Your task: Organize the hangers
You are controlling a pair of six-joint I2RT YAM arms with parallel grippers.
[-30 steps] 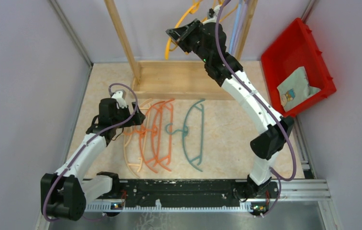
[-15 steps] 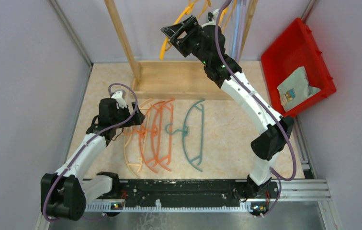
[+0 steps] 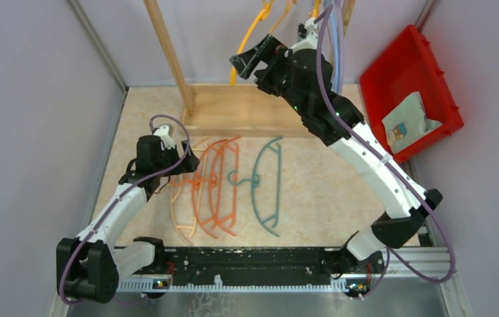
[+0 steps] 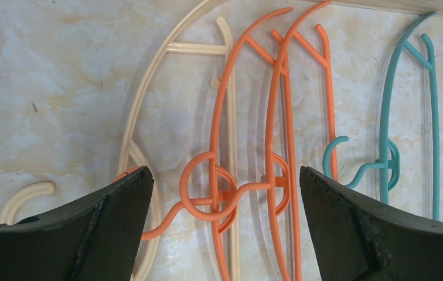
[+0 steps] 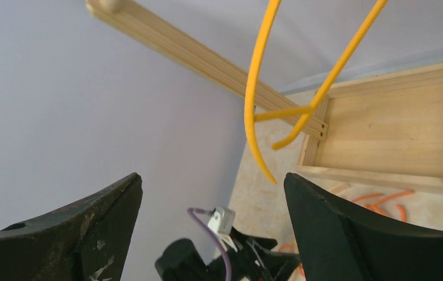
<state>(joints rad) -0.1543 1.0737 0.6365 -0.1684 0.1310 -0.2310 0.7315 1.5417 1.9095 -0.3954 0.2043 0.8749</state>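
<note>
The left gripper (image 4: pixel 224 175) hovers with its jaws spread wide and nothing between them. It is tilted, at the left edge of two orange hangers (image 4: pixel 222 196) that lie flat on the table (image 4: pixel 61 88). Their hooks and bars overlap right in front of it. A beige hanger (image 4: pixel 130 117) sits just to its left and a teal hanger (image 4: pixel 384 117) off to its right. To grasp well, I would come down on a single orange bar away from the tangle, close fully, then lift slowly so the neighbour slips free. Farther out, the right gripper (image 5: pixel 212 178) is raised, equally wide and empty. It faces a yellow hanger (image 5: pixel 249 93) hanging ahead of it in the wooden rack (image 5: pixel 196 54).
</note>
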